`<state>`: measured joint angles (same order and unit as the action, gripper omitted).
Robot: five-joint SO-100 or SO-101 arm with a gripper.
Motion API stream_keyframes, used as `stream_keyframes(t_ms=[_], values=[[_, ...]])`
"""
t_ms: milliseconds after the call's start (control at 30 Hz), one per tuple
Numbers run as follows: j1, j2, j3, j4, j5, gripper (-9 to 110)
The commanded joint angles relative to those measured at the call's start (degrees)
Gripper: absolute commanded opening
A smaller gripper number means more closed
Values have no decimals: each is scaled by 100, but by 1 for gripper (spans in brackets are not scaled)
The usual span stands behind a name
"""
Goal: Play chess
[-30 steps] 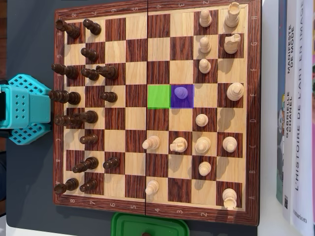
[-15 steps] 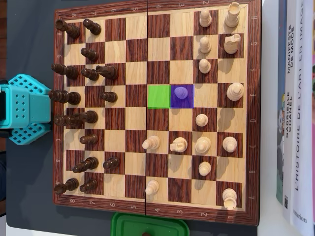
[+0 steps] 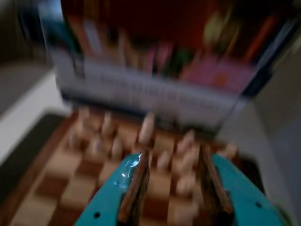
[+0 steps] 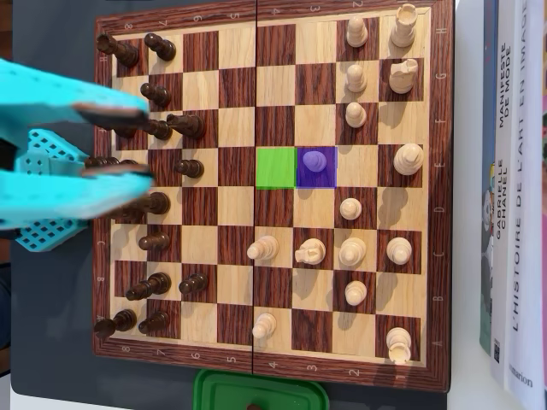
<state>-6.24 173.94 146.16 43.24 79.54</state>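
Note:
In the overhead view the wooden chessboard (image 4: 275, 17) carries dark pieces (image 4: 155, 92) on its left side and light pieces (image 4: 355, 79) on its right. A pawn (image 4: 315, 162) stands on a purple-tinted square, and the square to its left (image 4: 275, 167) is tinted green and bare. My teal gripper (image 4: 147, 143) hovers blurred over the board's left columns, open, above the dark pieces, with nothing between its fingers. The wrist view is blurred: the gripper (image 3: 174, 155) is open, with light pieces (image 3: 146, 128) on the board ahead.
Books (image 4: 513, 188) lie along the board's right edge in the overhead view and fill the background (image 3: 155, 89) of the wrist view. A green container (image 4: 256, 393) sits below the board. A teal perforated arm part (image 4: 43, 231) rests left of the board.
The gripper has swung in from the left over the board's left columns with its fingers spread. No piece has moved.

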Motion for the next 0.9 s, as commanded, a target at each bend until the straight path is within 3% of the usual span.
stream_keyframes(t_ms=[0,300,633,867], values=[[35,-633,-993,976,-26,15],[-44,-3138,-2909,3199,-18,16],[-308,-4729,-3551,3305,53,16],[-325,-6205,-5045,3691,483,16]])
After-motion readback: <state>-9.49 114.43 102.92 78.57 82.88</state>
